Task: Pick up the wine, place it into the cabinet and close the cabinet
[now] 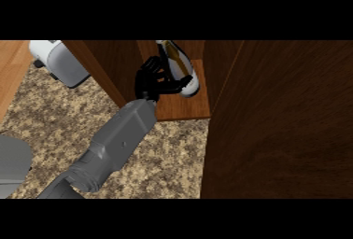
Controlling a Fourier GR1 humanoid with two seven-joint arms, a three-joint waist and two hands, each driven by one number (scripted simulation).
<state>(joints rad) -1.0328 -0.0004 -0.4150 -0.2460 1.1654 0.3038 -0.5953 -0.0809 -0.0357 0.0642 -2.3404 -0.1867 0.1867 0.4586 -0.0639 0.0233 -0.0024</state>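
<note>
Placing step: black hand (155, 81), fingers curled round white, gold-labelled wine bottle (180, 70), inside brown wooden cabinet (186, 109). Next, prob.: let go, pull arm back w/o tipping, shut door (283, 126).

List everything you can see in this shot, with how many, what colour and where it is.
Wine bottle: one, white and dark with a gold band, held above the cabinet shelf, top centre.
Cabinet: one, dark brown wood, open, shelf at top centre.
Cabinet door: one, dark brown wood, filling the right side.
Counter: one, speckled beige and brown, left and centre.
Appliance: one, white and grey, top left on the counter; what it is I cannot tell.
Grey shape: one, at the lower left edge, unclear.
Hand: one, black on a grey forearm, curled round the wine bottle; which arm is unclear.
</note>
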